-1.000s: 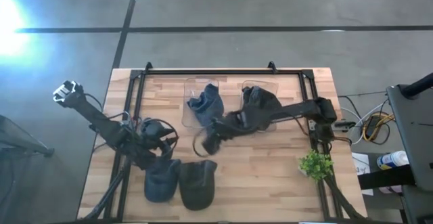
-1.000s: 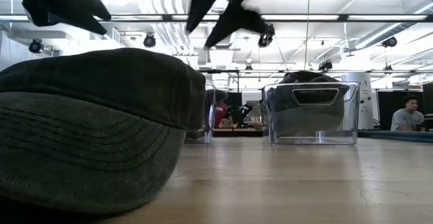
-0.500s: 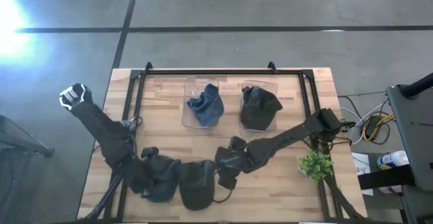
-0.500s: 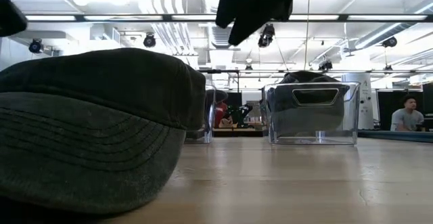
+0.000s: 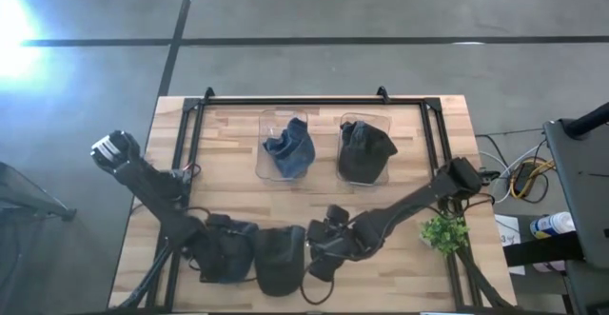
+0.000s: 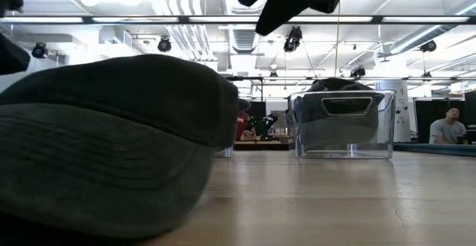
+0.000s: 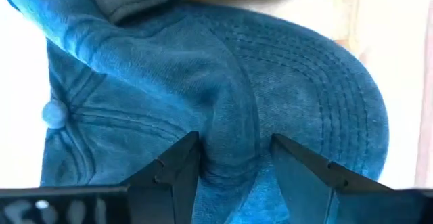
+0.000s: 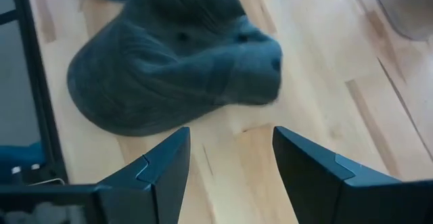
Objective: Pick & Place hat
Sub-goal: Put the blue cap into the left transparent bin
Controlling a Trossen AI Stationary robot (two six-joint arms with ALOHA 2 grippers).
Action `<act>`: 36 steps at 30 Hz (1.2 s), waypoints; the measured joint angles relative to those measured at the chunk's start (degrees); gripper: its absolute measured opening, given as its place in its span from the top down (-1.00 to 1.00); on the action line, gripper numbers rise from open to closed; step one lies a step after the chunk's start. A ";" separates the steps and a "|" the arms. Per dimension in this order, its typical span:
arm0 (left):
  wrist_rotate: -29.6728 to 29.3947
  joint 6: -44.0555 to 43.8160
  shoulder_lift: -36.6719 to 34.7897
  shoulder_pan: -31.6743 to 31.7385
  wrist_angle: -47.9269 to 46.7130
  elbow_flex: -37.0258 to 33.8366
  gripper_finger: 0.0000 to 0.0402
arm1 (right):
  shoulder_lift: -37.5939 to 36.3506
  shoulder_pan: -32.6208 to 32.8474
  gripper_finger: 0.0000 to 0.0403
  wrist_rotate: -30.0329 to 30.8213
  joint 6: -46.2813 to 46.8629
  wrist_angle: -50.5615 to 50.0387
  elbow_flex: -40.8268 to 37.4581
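A blue cap (image 5: 245,246) lies near the table's near edge, and a dark grey cap (image 5: 278,258) lies just to its right. My left gripper (image 5: 221,256) is down on the blue cap (image 7: 223,82), open, with a raised crease of the crown between its fingers. My right gripper (image 5: 322,250) is open just right of the dark cap (image 8: 176,68), over bare wood and touching nothing. In the low view the dark cap (image 6: 111,142) fills the left side. My left gripper (image 7: 233,137) comes at the blue cap from above. Its two fingertips (image 7: 189,149) stand in the cloth of the crown on either side of a raised crease (image 7: 230,156). The cap lies flat on the table. Whether the crease is pinched, I cannot tell.
Two clear bins stand toward the far edge, one with a blue hat (image 5: 285,148) and one with a dark hat (image 5: 364,151). A small green plant (image 5: 442,231) sits at the right edge. A black frame borders the table. A person (image 6: 448,123) sits in the room behind.
My right gripper has moved from beside the bins toward the near edge and now hangs above the table beside the dark cap. My left gripper has moved toward the near edge and down onto the blue cap. In the low view the dark cap's crown has shifted slightly to the right.
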 joint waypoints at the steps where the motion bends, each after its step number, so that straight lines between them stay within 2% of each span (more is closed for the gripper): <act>1: 0.18 -0.29 0.30 0.35 0.03 0.04 0.13 | 0.00 0.23 -0.02 0.06 0.06 0.06 -0.02; 5: 0.74 -0.15 0.26 0.98 0.18 0.02 0.31 | 0.00 1.17 -0.02 0.25 0.24 0.00 -0.19; 11: 0.36 0.01 -1.60 1.19 -0.08 -0.16 0.90 | 0.00 2.53 0.01 0.21 1.62 -0.18 -0.58; 15: 0.33 -1.85 -3.19 1.24 -1.45 0.33 0.94 | 0.00 2.62 0.06 0.25 2.99 -0.17 -0.97; 19: -1.00 -3.01 -5.33 1.25 -8.56 4.19 0.97 | -0.66 2.78 0.12 2.26 3.86 -0.32 -1.53; 24: -10.24 -5.17 -9.63 1.27 -14.18 11.80 0.98 | -3.30 3.27 0.17 8.70 7.21 -4.40 -1.80; 28: -24.27 -5.57 -12.01 1.46 -15.93 18.06 0.99 | -5.77 3.68 0.19 13.61 10.91 -7.94 -2.61; 30: -31.57 -2.05 -12.32 2.69 -15.42 20.99 0.99 | -6.77 3.96 0.18 16.53 12.41 -8.51 -2.75; 32: -35.88 3.32 -12.11 5.56 -15.24 23.08 0.99 | -7.70 4.38 0.19 18.85 13.27 -9.57 -2.82; 36: -35.20 18.00 -11.18 15.69 -12.53 24.54 0.99 | -8.46 4.41 0.20 19.75 12.78 -9.14 -2.80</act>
